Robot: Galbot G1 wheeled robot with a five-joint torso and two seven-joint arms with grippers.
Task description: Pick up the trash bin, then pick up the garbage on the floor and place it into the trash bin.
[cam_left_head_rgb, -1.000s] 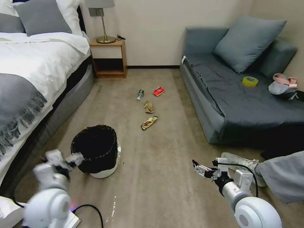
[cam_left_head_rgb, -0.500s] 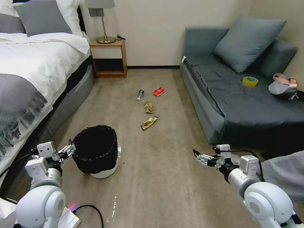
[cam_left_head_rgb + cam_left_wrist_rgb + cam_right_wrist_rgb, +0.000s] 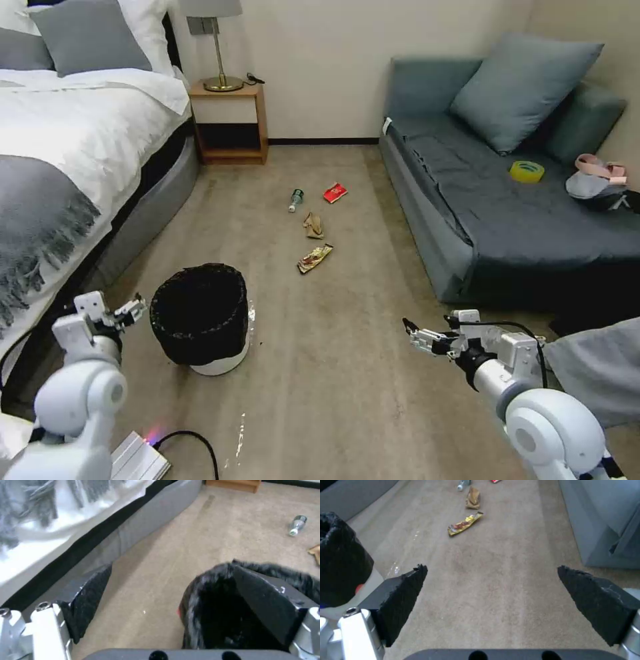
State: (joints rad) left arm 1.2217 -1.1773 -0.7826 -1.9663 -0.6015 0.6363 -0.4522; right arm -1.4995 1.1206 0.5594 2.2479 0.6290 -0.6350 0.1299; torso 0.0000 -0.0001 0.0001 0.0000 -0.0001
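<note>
Centrally at lower left of the head view, one bin (image 3: 200, 320) stands upright on the floor (image 3: 333, 373): a small round white tub lined with a crinkled black bag (image 3: 198, 303) folded over its rim. Its inside looks dark, and whether it holds anything cannot be told. Just left of the bin, the left end effector (image 3: 131, 310) hovers with its fingers spread apart; in the left wrist view one finger (image 3: 263, 600) lies over the black rim while the other (image 3: 87, 597) is outside, over bare carpet. At lower right, the right end effector (image 3: 415, 335) hangs above the floor, well apart from the bin, fingers wide open and holding nothing.

Four pieces of garbage lie near mid-frame, between bed (image 3: 73, 153) and sofa (image 3: 507, 207): one clear bottle (image 3: 295, 199) with green label, one red packet (image 3: 335, 193) just beside it, one crumpled brown paper (image 3: 313, 225) below these, and one gold foil wrapper (image 3: 314, 257) nearest the bin. All are well apart from both end effectors. One yellow tape roll (image 3: 527, 171) rests on the sofa.
</note>
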